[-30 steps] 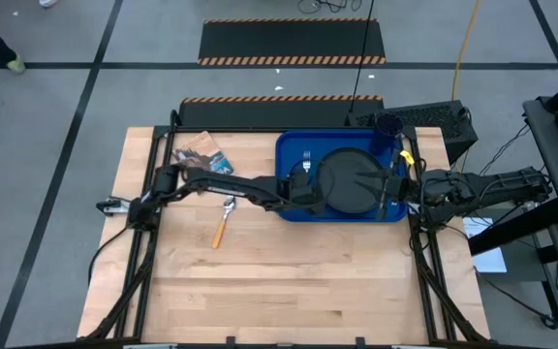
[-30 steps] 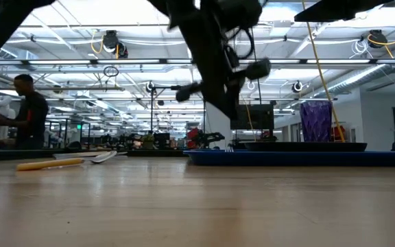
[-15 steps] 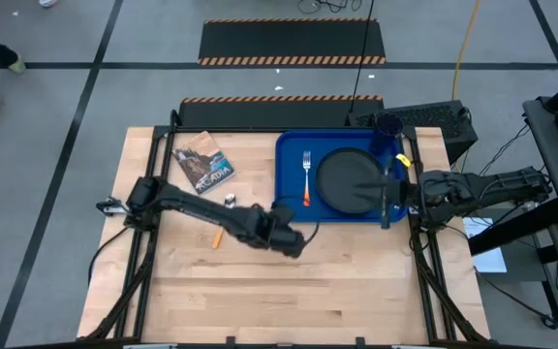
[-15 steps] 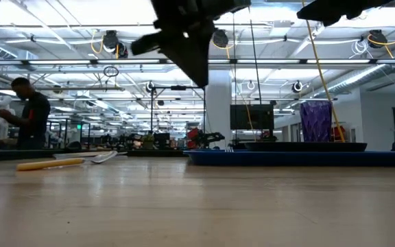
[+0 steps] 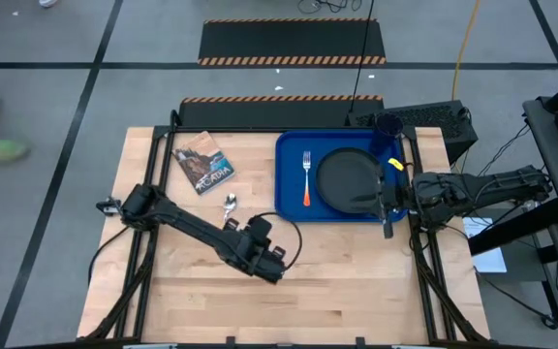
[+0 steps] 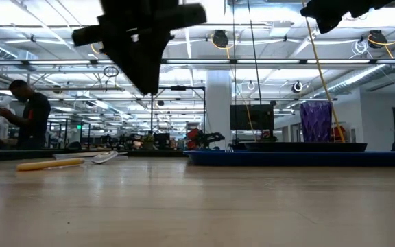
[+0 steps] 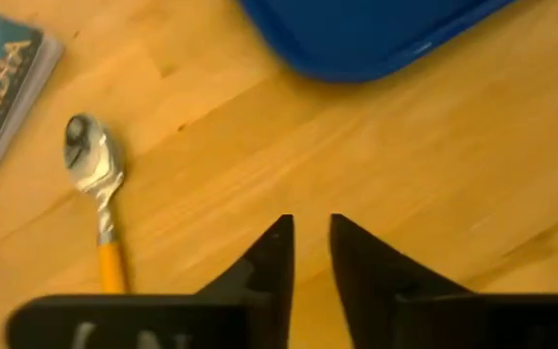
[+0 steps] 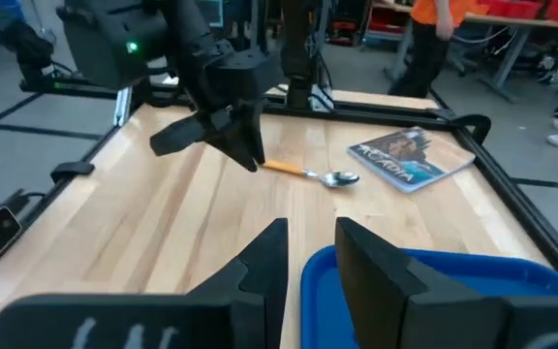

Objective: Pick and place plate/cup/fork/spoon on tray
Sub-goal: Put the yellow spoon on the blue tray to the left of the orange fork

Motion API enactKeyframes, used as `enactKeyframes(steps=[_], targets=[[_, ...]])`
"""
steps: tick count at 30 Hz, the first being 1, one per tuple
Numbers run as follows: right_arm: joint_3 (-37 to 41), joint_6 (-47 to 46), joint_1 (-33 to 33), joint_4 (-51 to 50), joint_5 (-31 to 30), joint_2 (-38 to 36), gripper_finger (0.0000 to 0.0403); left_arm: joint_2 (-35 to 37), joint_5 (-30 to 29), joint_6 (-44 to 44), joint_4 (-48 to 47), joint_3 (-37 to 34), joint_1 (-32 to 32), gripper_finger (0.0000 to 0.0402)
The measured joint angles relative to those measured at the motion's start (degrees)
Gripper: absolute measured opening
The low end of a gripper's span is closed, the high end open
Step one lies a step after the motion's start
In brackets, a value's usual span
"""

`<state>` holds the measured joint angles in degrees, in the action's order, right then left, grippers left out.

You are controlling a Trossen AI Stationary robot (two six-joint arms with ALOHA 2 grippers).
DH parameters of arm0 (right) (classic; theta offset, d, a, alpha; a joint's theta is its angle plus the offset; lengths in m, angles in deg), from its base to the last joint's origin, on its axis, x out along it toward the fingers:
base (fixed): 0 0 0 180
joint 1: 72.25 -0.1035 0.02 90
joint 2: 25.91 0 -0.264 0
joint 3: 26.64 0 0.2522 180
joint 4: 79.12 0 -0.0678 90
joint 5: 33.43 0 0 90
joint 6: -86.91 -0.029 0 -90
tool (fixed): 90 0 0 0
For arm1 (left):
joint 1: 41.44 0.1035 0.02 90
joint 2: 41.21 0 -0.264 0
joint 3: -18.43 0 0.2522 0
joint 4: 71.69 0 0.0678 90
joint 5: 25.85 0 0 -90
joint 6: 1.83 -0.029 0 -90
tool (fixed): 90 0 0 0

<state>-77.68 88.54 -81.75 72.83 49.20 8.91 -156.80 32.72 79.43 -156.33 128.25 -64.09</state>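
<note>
1. The left gripper (image 5: 271,262) hangs over the bare middle of the table (image 5: 356,281), its fingers a little apart, holding nothing.
2. The right gripper (image 5: 387,206) waits at the tray's (image 5: 289,174) right edge, fingers a little apart, empty.
3. The spoon (image 5: 228,204) lies on the wood beside the booklet (image 5: 202,164).
4. The fork (image 5: 306,177), plate (image 5: 352,181) and cup (image 5: 387,126) sit on the tray.

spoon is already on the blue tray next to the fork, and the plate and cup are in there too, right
Not quite. The spoon lies on the wooden table, beside the booklet, outside the tray. The high view shows this. The fork, plate and cup are on the tray.
</note>
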Motion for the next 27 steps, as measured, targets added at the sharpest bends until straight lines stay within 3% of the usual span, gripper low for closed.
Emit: enactKeyframes(steps=[7,13,19,27], targets=[[0.0,0.63,0.0,-0.38,0.0,1.85,0.0084,0.31,4.78,5.15,-0.19,-8.35,1.68,0.0182],[0.0,0.57,0.0,-1.26,0.0,3.27,0.0084,3.22,7.88,8.87,2.14,-14.67,2.35,0.0239],[0.0,0.69,0.0,-3.76,0.0,3.57,0.0084,9.33,8.0,9.3,5.61,-23.08,1.8,0.0246],[0.0,5.5,0.02,-3.23,-0.4,3.7,0.0084,17.26,7.15,6.43,17.86,-35.76,2.71,0.0235]])
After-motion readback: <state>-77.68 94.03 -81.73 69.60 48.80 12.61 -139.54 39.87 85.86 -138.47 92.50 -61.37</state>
